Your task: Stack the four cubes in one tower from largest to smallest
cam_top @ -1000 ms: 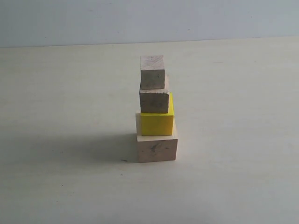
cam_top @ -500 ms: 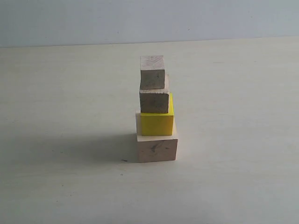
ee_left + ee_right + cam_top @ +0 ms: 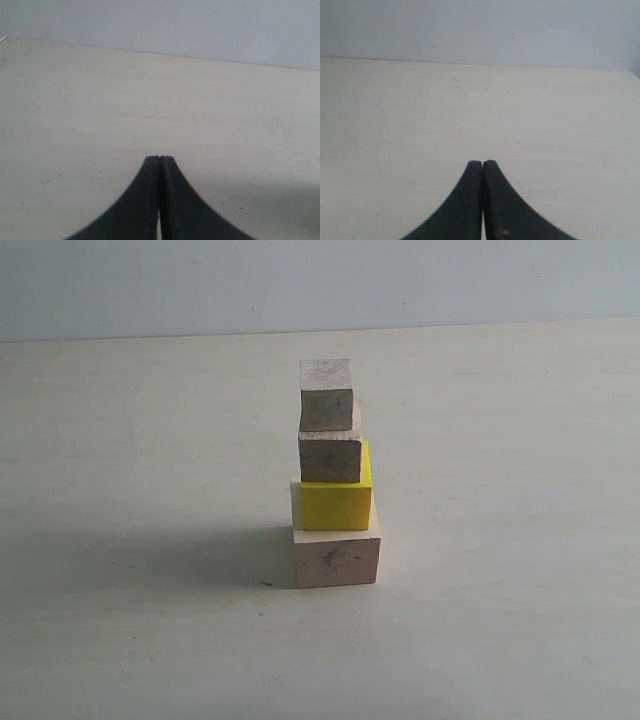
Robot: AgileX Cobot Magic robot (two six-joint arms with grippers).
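Tower (image 3: pixel 335 475) of four cubes at centre frame, on the table (image 3: pixel 150 440).
Large pale cube (image 3: pixel 336 558) below, then yellow cube (image 3: pixel 336 507), medium cube (image 3: pixel 330 458), small cube (image 3: pixel 326 400) topmost; left gripper (image 3: pixel 159 159) and right gripper (image 3: pixel 482 162) each pressed together, empty.

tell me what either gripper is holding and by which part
Nothing is held: the black left gripper and black right gripper are both shut and empty.

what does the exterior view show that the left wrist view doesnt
Only the exterior view: the tower, large wood cube at the bottom, then yellow cube, medium wood cube, small wood cube on top. Only the left wrist view: the left end effector, shut and empty. Both: the pale table and the grey wall behind.
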